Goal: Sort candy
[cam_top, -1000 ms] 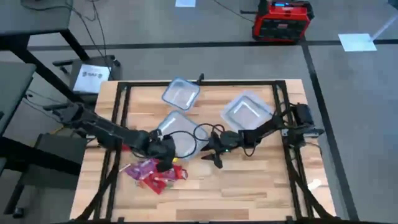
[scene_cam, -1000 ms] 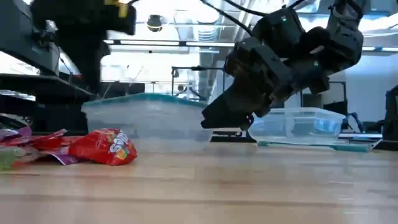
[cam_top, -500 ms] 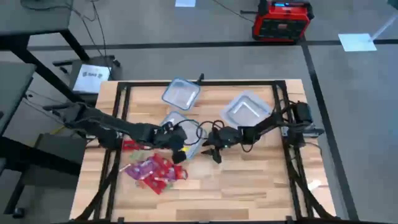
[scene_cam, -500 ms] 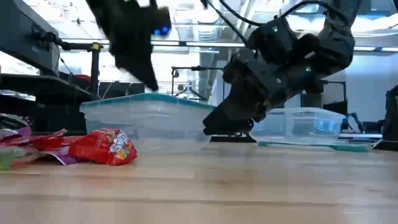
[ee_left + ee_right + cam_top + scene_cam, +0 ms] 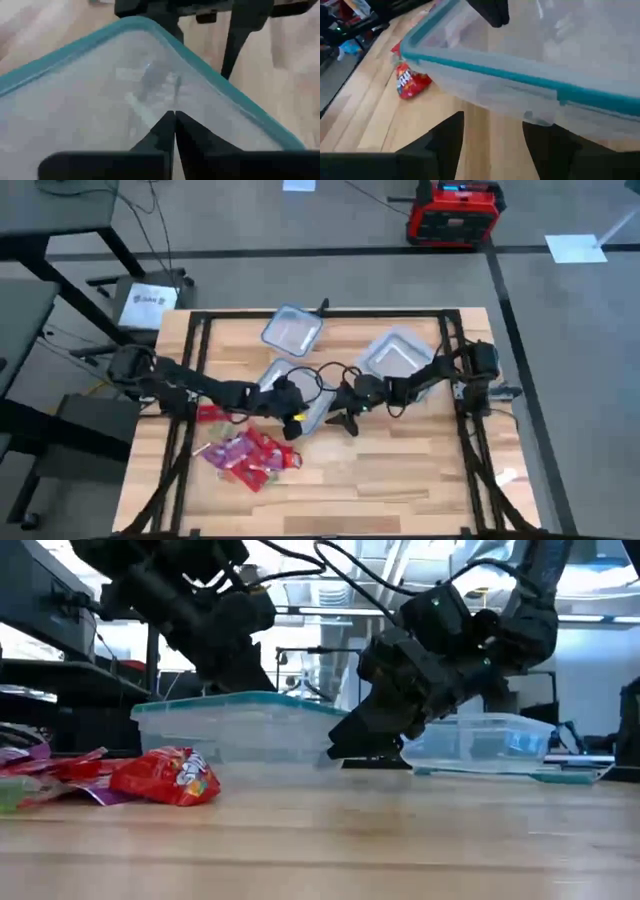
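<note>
While both dark arms reach toward the middle, the wooden tabletop (image 5: 400, 470) carries everything else, its black frame running along the edges. Three clear plastic tubs with bluish rims sit on it: one at the far side (image 5: 292, 330), one toward the right (image 5: 397, 357), and a middle tub (image 5: 285, 385) between the two arms, seen at table height as a wide clear box (image 5: 235, 730) with a teal rim.

From the left, the left arm stretches across to the middle tub, and the left hand (image 5: 291, 415) hangs over that tub's near right corner. Its wrist camera shows the two dark fingers (image 5: 167, 132) pressed together at the tips above the tub's clear inside, clenched with nothing visible between them.

From the right, the right arm reaches inward, and the right hand (image 5: 345, 418) sits low just beside the middle tub's right end. Its fingers (image 5: 447, 142) stand spread apart, released, with bare wood showing between them and the tub's teal-rimmed wall right ahead.

Near the front left lies the candy (image 5: 248, 457), a loose heap of small red, pink and purple wrapped pieces resting on the wood, close to the middle tub but outside it. One red piece (image 5: 168, 776) lies nearest the low camera.
</note>
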### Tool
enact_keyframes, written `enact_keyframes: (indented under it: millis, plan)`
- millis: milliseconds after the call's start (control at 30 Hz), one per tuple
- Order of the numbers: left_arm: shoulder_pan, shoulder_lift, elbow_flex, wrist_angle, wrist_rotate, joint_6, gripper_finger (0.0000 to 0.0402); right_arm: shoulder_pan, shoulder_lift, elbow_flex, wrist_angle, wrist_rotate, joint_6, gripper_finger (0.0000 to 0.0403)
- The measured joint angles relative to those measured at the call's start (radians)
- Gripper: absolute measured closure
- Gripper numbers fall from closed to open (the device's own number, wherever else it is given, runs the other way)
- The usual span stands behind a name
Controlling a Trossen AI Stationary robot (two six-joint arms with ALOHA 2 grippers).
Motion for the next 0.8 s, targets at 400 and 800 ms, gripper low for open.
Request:
enact_keyframes:
  millis: [400, 800]
  plan:
    - [0.008, 0.002, -0.02, 0.051, 0.04, -0.011, 0.0401, -0.002, -0.005, 0.0, 0.373, -0.202, 0.022, 0.0262]
    - [0.01, 0.005, -0.021, 0.062, 0.055, 0.007, 0.0402, 0.008, -0.096, -0.011, -0.103, -0.293, -0.063, 0.0268]
